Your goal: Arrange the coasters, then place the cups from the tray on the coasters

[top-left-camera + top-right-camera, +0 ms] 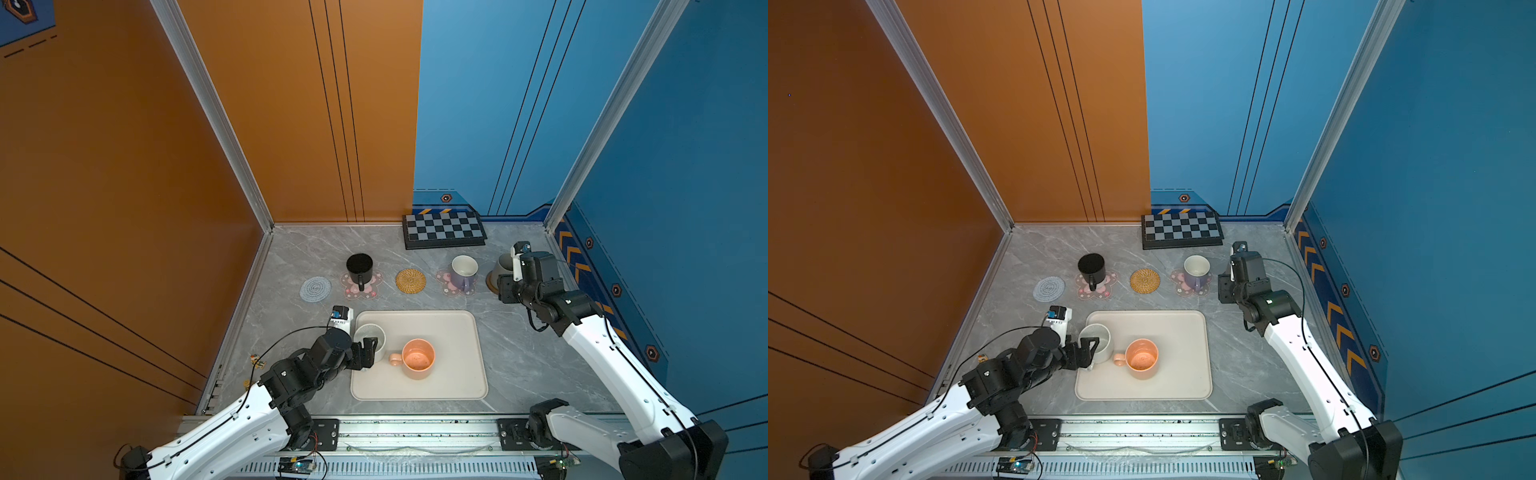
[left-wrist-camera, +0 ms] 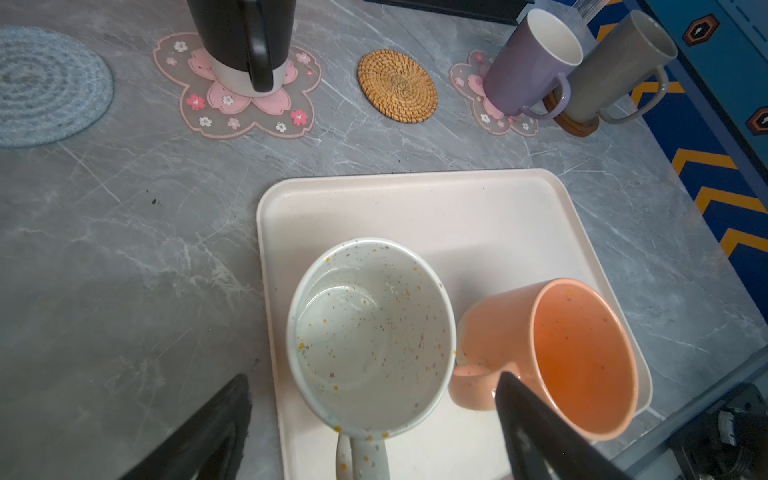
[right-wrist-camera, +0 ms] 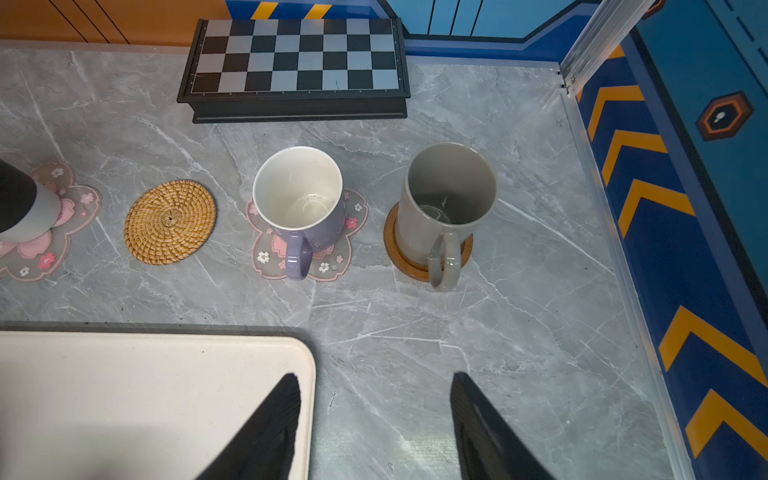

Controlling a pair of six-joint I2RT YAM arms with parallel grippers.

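Speckled cup [image 2: 370,332] — between left hand's [image 2: 374,376] fingers [image 2: 536,419]

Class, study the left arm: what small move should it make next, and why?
Probably close the left gripper on the speckled mug: its open fingers flank the mug on the tray, and the knitted coaster and straw coaster are bare.

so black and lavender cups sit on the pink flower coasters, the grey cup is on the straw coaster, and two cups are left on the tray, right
Not quite: the grey cup stands on the brown wooden coaster, and the straw coaster is bare, as the right wrist view shows. The rest holds.
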